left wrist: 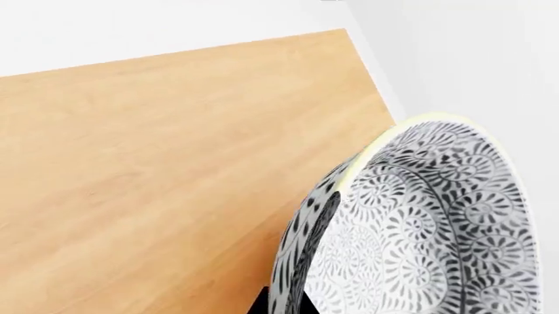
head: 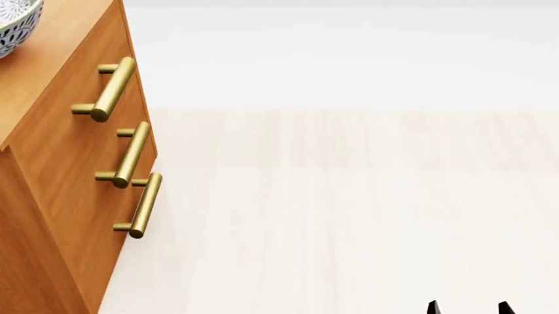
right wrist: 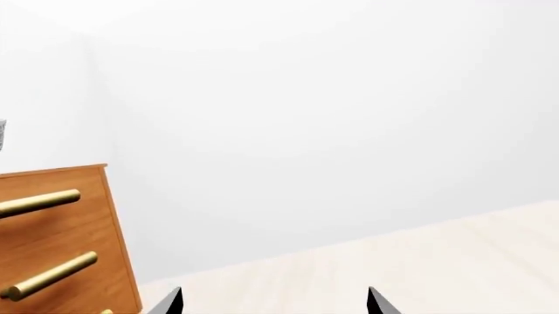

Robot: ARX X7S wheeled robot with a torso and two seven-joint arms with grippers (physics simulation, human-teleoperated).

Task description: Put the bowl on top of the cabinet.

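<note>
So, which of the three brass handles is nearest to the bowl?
The top handle, the longest-looking one in the head view, just under the cabinet's top edge. The bowl sits above it; the other two handles hang lower.

Deep round glazed ceramic bowl [left wrist: 436, 229], white with a dense grey-blue floral print inside and out and a plain cream rim; the surface is smooth with a soft sheen. Orange-brown wooden drawer cabinet [head: 61, 170]: fine straight grain, matt finish, the top a lighter, honey-toned wood. On the cabinet front, three cylindrical bar handles [head: 131, 156] of brushed brass-coloured metal, satin rather than mirror-bright. Beside the cabinet, pale wood-plank floor [head: 349, 216], faint grain, matt. Black matt fingertips of the right gripper [right wrist: 273, 302].
</note>
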